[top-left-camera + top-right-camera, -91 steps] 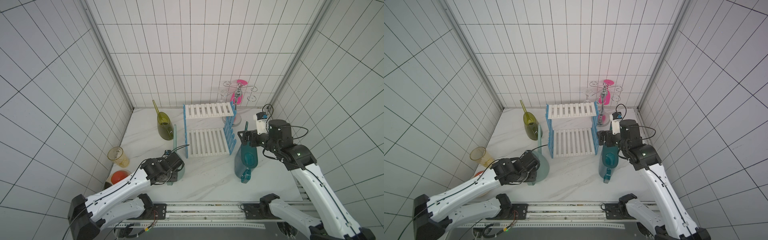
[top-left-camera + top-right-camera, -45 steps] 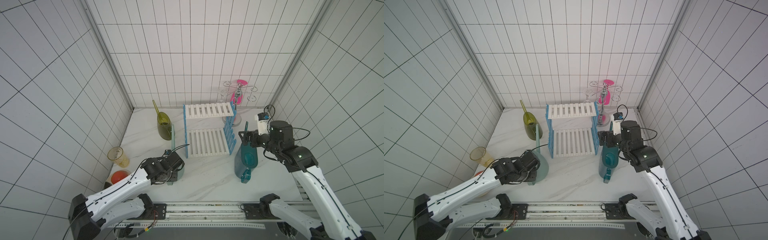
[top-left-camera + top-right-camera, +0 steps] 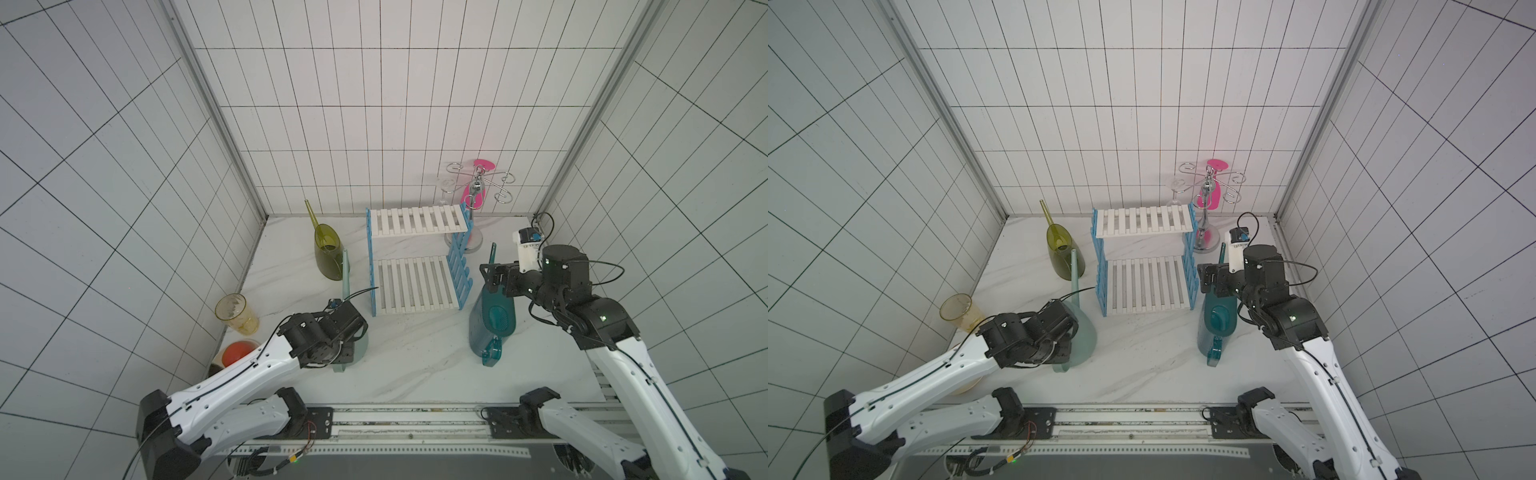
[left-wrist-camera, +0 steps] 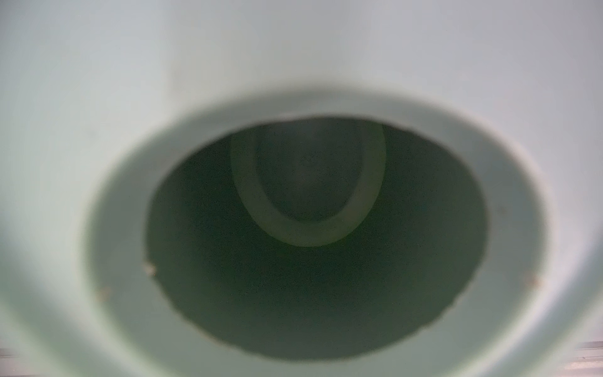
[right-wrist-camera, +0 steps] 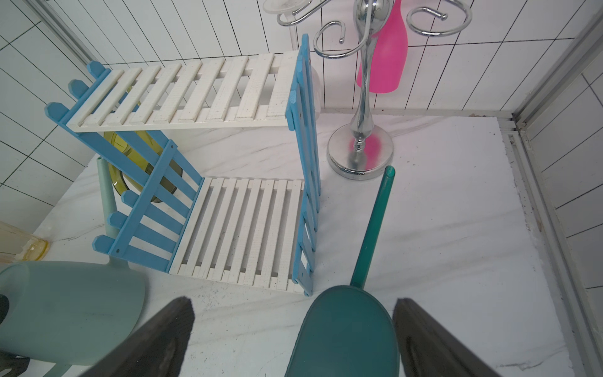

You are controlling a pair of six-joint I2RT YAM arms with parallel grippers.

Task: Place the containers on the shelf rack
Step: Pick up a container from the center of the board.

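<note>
The mint green can (image 3: 360, 345) (image 3: 1081, 332) stands at the front left of the table. My left gripper (image 3: 338, 332) is low over it, and the can's mouth (image 4: 293, 49) fills the left wrist view. The gripper's fingers are hidden, shut on the can. The ribbed dark teal can (image 3: 492, 320) (image 5: 342, 333) stands right of the shelf rack (image 3: 415, 286) (image 5: 182, 94). My right gripper (image 3: 492, 276) (image 5: 293, 329) hangs open above it, one finger on either side of its top. The olive-yellow can (image 3: 328, 253) stands left of the rack. Both shelves are bare.
A yellowish tumbler (image 3: 237, 313) and a red ball (image 3: 237, 353) sit by the left wall. A chrome wire stand (image 3: 478, 195) (image 5: 360, 151) with a pink piece (image 5: 388, 55) stands behind the rack's right side. Tiled walls close in left, right and back.
The mint can's spout has shifted slightly left along with my left gripper. The right arm has barely moved and stays open over the teal can.
</note>
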